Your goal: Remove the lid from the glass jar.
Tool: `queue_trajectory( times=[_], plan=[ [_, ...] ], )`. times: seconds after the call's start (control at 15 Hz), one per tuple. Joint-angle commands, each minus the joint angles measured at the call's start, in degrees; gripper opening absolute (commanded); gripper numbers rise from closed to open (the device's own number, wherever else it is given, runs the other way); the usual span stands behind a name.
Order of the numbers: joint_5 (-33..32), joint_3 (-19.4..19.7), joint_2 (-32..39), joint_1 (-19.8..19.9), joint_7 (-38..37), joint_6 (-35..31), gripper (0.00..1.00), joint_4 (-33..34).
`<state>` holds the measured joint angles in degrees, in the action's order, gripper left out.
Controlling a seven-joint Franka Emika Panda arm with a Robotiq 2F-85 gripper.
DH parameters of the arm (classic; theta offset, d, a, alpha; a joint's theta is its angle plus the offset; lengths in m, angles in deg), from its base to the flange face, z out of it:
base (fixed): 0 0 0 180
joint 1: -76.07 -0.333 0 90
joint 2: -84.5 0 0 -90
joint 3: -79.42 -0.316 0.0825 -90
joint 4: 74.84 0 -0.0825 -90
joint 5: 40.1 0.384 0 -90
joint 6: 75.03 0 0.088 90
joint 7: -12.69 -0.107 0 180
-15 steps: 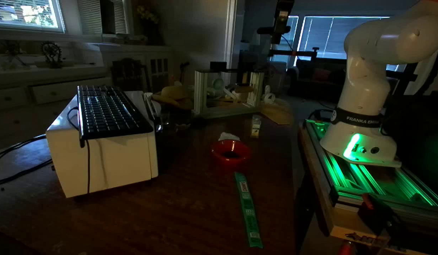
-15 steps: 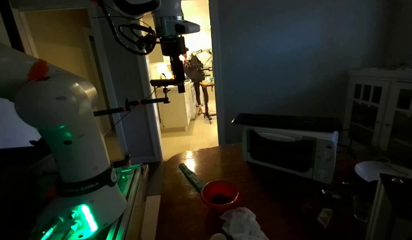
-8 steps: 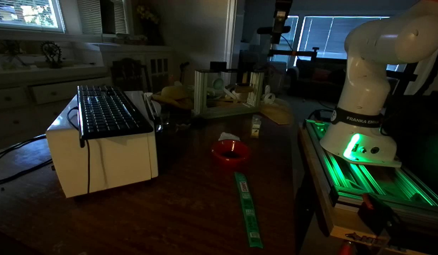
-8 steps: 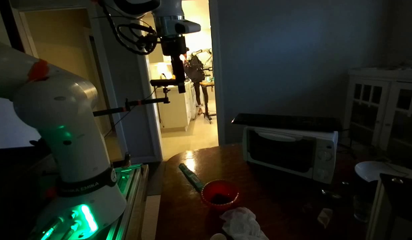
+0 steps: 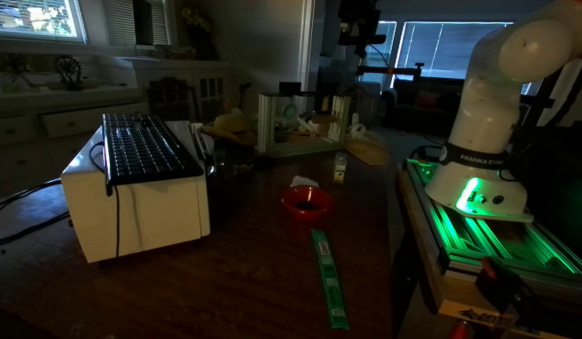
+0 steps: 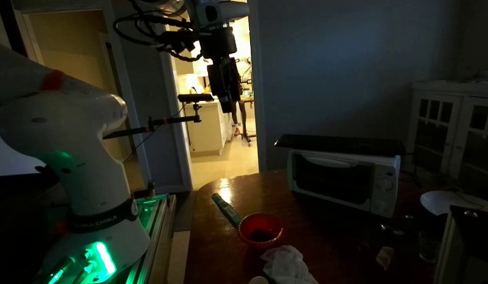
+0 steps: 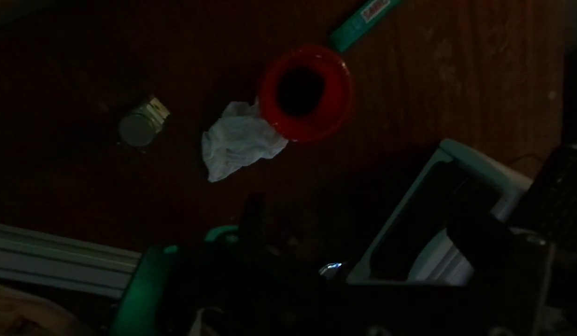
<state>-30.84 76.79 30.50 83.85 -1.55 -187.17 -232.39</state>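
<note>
A small glass jar (image 5: pixel 340 168) with a yellowish label stands on the table in an exterior view. In the wrist view the jar (image 7: pixel 155 113) is seen from above at the left, with its round grey lid (image 7: pixel 137 130) on top. A pale round top at the bottom edge of an exterior view may be the same lid (image 6: pixel 258 280). My gripper (image 7: pixel 358 207) is open and empty, with its dark fingers (image 7: pixel 254 214) wide apart. It hangs high above the table, away from the jar; it also shows in an exterior view (image 6: pixel 227 107).
A red bowl (image 7: pixel 334 100) and a crumpled white cloth or bag (image 7: pixel 242 142) lie near the jar. A green strip (image 5: pixel 329 278) lies beyond the bowl. A toaster oven (image 6: pixel 342 181) carries a keyboard (image 5: pixel 145 148). A metal frame (image 5: pixel 300 149) stands behind the jar.
In the last half second my arm has swung and the gripper has turned, moving slightly right in an exterior view. The jar, bowl and other objects have not moved.
</note>
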Motion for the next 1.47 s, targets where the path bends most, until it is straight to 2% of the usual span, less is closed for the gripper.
queue_trajectory(
  times=[0.0,0.2,0.4,0.67,1.2,1.4],
  plan=[
    [-3.0,1.0,2.7,5.6,-4.4,-3.8,1.00,0.1],
    [-6.2,1.0,5.3,9.8,-6.6,-8.5,1.00,0.1],
    [-8.0,1.0,8.4,12.0,-8.4,-11.3,1.00,0.1],
    [-8.6,1.9,12.6,12.3,-8.4,-12.5,1.00,0.1],
    [-13.9,2.5,21.6,13.9,-8.5,-24.4,1.00,0.0],
    [-13.1,3.2,20.7,12.9,-7.6,-22.2,1.00,0.0]
  ],
)
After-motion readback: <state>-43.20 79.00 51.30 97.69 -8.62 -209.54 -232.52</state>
